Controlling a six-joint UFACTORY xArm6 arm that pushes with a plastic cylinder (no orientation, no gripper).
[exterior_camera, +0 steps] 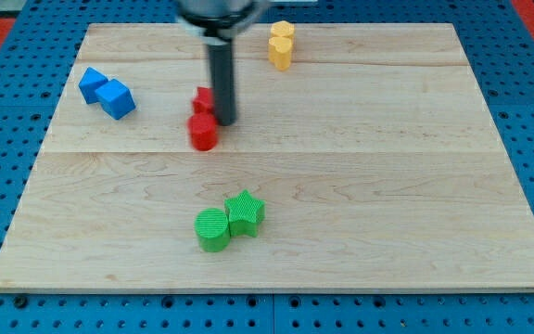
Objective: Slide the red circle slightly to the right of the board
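My tip [225, 121] sits just right of the red circle [203, 133], a light, stiff, easy-sliding block best pushed from its left side; no jaws here.

The board [341, 186] was pale, matt wood with visible grain. The green circle [213, 230] and green star [246, 212] looked ribbed. My rod [222, 83] was dark and faintly glossy.

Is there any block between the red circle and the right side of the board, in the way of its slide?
Nothing visible blocks it. The red circle has bare board to the view's right. My tip sits right beside it, at its upper right, with another red block behind the rod. The green blocks lie lower down.
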